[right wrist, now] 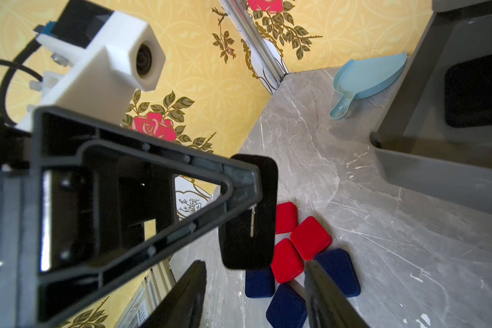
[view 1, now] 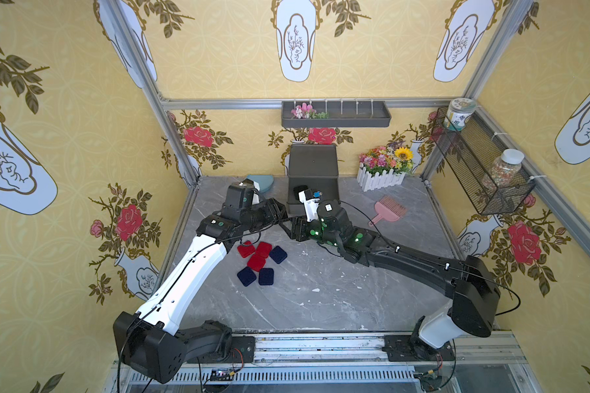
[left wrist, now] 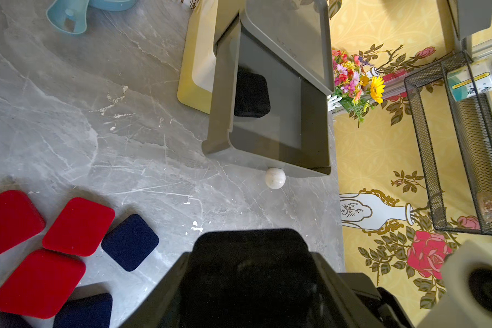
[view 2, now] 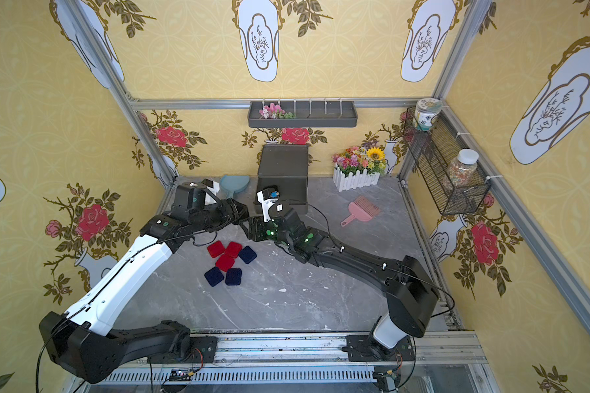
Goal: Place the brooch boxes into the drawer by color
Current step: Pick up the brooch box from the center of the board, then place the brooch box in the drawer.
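Note:
The drawer chest (view 1: 312,160) stands at the back of the table with its dark grey drawer (left wrist: 313,119) pulled out. One black brooch box (left wrist: 250,95) lies inside it. My left gripper (left wrist: 250,264) is shut on another black brooch box (right wrist: 249,227), held on edge in front of the drawer. My right gripper (right wrist: 256,298) faces it, open, its tips just short of that box. Three red (view 1: 256,262) and three navy brooch boxes (view 1: 266,276) lie in a cluster on the table under the left arm.
A blue dustpan (view 1: 263,182) lies left of the chest, a pink comb brush (view 1: 390,209) to its right. A white fence planter with flowers (view 1: 384,166) stands at the back. A grey wall tray (view 1: 336,114) and a wire basket (view 1: 481,163) with jars hang above.

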